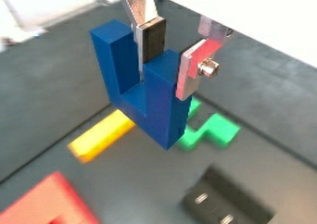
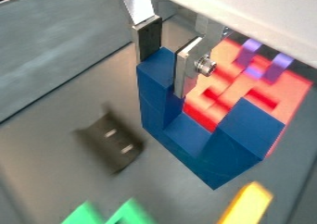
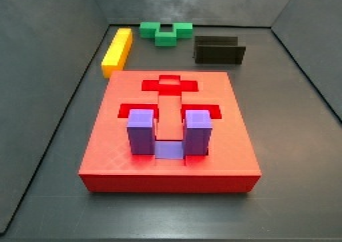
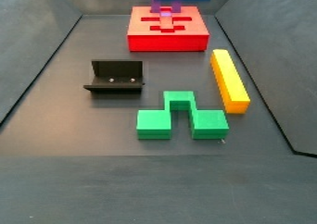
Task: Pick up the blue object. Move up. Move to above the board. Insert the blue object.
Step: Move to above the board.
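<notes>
Blue object (image 1: 146, 84): dark, smooth, matte U-shaped block, square-edged, two prongs pointing up from a flat base, hanging well above the floor in both wrist views (image 2: 198, 126); absent from one side view, partly showing at the top edge of the other. Gripper (image 1: 170, 50) closed on one prong of it, flat silver finger plates (image 1: 196, 68) with dark pads pressed on either side of that prong; same clamp seen in a wrist view (image 2: 170, 54); gripper out of frame in both side views.

Board (image 3: 170, 136): large flat red slab, crisp corners, stepped recesses cut in its top, lying on the floor; also far off in a side view (image 4: 168, 29) and partly showing behind the held block in a wrist view (image 2: 247, 89). Lighter purple U-shaped block (image 3: 168, 132) seated upright in a recess near one end of the board, prongs up.

Yellow bar (image 3: 118, 49): long, plain rectangular stick, flat on the floor beside the board; seen again in a side view (image 4: 229, 79). Green block (image 4: 181, 115): blocky stepped shape with a notch, just beside the yellow bar, apart from it. Fixture (image 4: 117, 77): dark L-shaped bracket on a base plate, two small screws visible, standing near the green block.

Floor (image 4: 74, 154): dull dark grey sheet, faintly scuffed, bounded by low grey sloping walls (image 3: 54, 16)
</notes>
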Available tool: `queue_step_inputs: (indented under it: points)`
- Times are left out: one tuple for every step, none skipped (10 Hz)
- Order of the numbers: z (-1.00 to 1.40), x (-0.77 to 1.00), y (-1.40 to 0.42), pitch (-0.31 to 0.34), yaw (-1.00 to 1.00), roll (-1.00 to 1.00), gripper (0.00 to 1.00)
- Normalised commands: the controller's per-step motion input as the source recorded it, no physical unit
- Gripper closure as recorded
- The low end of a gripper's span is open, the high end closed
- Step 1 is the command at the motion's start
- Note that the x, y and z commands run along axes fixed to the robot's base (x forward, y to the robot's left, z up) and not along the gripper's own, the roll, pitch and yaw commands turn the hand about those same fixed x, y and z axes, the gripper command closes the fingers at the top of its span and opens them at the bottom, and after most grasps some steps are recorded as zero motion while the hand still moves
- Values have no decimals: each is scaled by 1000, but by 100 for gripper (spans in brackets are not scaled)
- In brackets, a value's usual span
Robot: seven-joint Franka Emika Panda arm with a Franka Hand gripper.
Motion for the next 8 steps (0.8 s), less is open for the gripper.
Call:
queue_step_inputs:
  points:
    - [204,-218,-1400,45,-21,59,100]
    - [194,-221,-1400,19,-2,6,100]
    - [204,-217,-1400,20,-2,7,100]
    - [212,-218,-1400,18,6,5,100]
    - [225,-207,-1400,29,4,-6,100]
    - [249,-189,-1400,45,7,6,100]
    - [154,-83,-768,64,7,-6,100]
    - [67,1,-295,93,6,-1,100]
